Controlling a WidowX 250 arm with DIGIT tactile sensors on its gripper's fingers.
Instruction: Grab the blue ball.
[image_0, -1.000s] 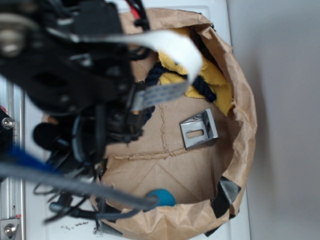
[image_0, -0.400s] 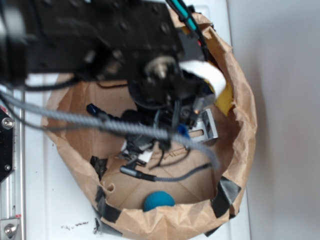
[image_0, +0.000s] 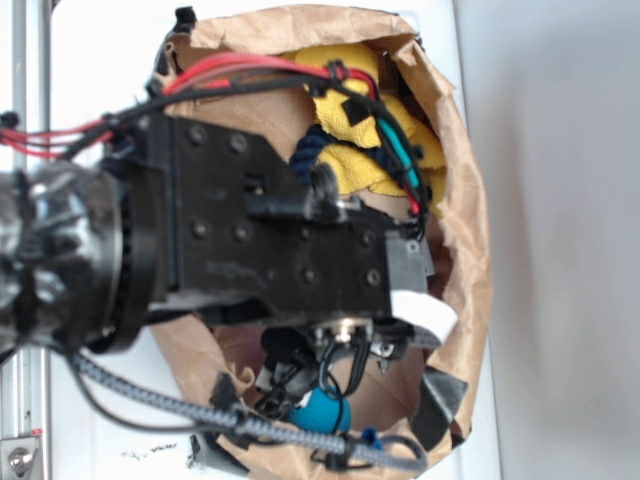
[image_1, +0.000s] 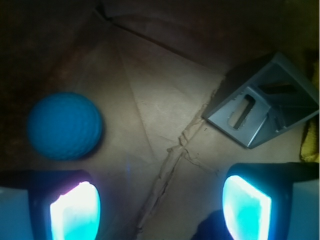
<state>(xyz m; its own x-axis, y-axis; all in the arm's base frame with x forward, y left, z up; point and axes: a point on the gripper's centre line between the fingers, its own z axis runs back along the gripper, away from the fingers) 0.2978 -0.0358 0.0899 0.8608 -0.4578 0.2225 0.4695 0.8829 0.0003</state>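
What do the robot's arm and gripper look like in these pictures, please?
The arm is black, bolted plates with red, black and teal wires, a white ribbon cable and a grey braided cable. The gripper has two dark fingers with pads glowing cyan.

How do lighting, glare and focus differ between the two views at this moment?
Exterior view: bright, even daylight; the black arm near the lens is soft and hides much of the brown paper bag. Wrist view: dim, corners in deep shadow; the hand's fingertips glow blown-out cyan; the small round teal-blue ball and shiny metal bracket stay fairly sharp.
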